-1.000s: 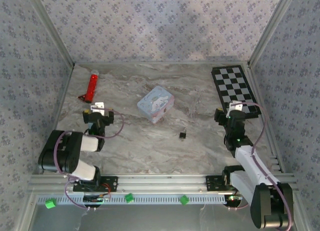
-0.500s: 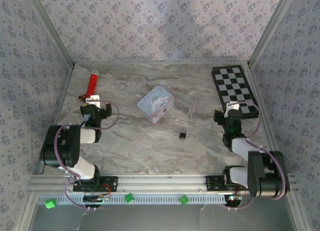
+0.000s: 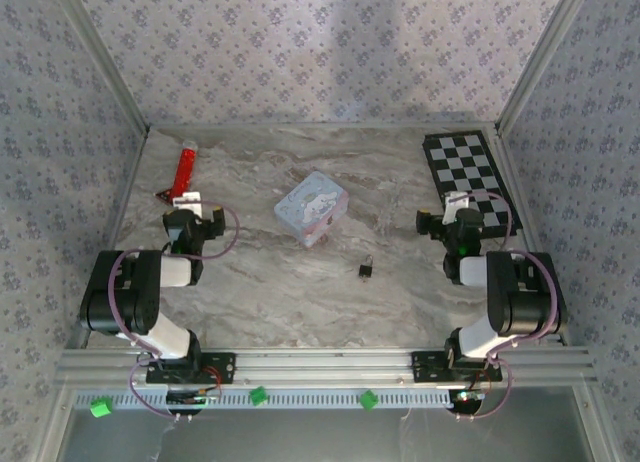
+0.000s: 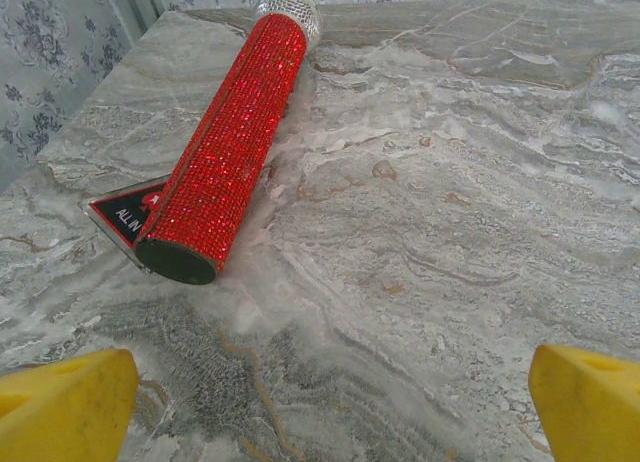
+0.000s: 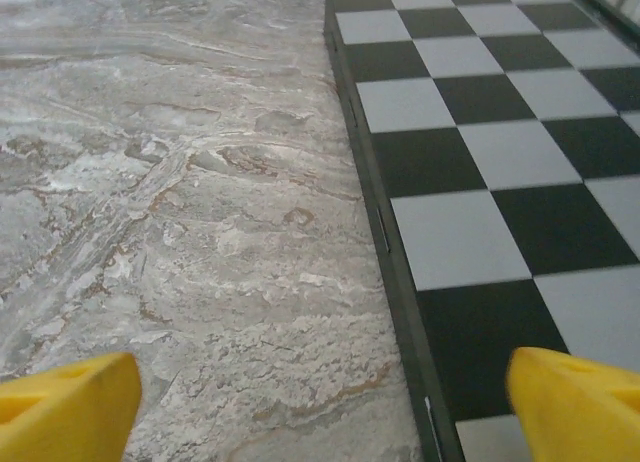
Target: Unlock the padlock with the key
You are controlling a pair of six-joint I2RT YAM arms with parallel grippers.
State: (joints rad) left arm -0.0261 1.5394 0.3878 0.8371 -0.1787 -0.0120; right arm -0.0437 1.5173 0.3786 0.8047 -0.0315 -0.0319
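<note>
The padlock (image 3: pixel 366 269) is a tiny black body with a thin silvery shackle, lying on the marble table between the two arms, nearer the right one. At this size I cannot tell whether the key lies with it. My left gripper (image 3: pixel 190 214) (image 4: pixel 330 402) is open, its yellow fingertips (image 4: pixel 65 407) wide apart over bare marble, well left of the padlock. My right gripper (image 3: pixel 447 217) (image 5: pixel 325 402) is open too, with nothing between its fingertips (image 5: pixel 570 402), and sits low at the left edge of the checkerboard, right of the padlock.
A red glittery tube (image 3: pixel 183 172) (image 4: pixel 225 152) lies on a small card just ahead of the left gripper. A pastel cartoon tin (image 3: pixel 312 208) stands mid-table, beyond the padlock. A black-and-white checkerboard (image 3: pixel 468 172) (image 5: pixel 480 132) lies at the back right. Patterned walls enclose the table.
The right arm has lowered, and its gripper has shifted slightly left and opened wider. The left gripper edged toward the red tube, then stayed still.
</note>
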